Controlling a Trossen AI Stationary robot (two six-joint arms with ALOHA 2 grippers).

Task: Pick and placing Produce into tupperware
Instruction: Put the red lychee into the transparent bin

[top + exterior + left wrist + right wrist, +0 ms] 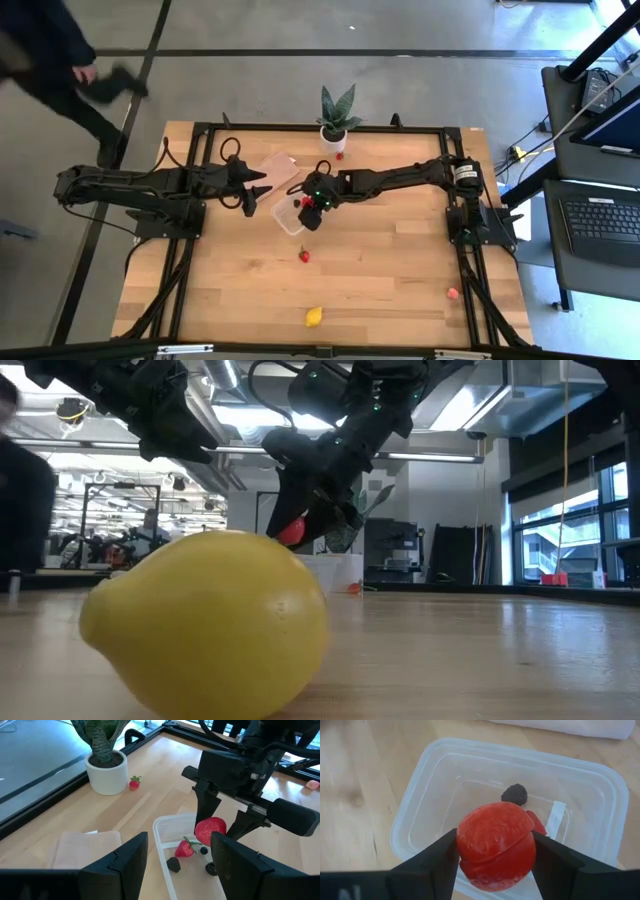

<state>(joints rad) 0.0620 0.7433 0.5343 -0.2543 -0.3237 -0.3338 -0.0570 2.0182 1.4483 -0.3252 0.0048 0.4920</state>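
My right gripper [314, 206] hangs over the clear tupperware [288, 217], shut on a red round piece of produce [495, 845]. Inside the tupperware [425, 780] lie a strawberry [184, 849] and dark berries [173, 864]. My left gripper [256, 192] waits open just left of the tupperware, beside the tan flat piece [277, 170]. On the bare table lie a strawberry [304, 255], the yellow lemon [314, 317], a pinkish piece [453, 293] and a small red piece [340, 155] by the plant pot. My right gripper pinches the red round piece [210, 831] between its two fingers [437, 862], one on each side of its middle. The fingers come from above, pointing down. The piece is lifted clear, hanging over the tupperware's open inside [485, 795].
A potted green plant [334, 118] stands at the far edge. The lemon [210, 625] fills the near ground of the low view. A black frame [200, 128] borders the table. A person [55, 55] walks beyond the far left corner. Bare wood lies on the near right.
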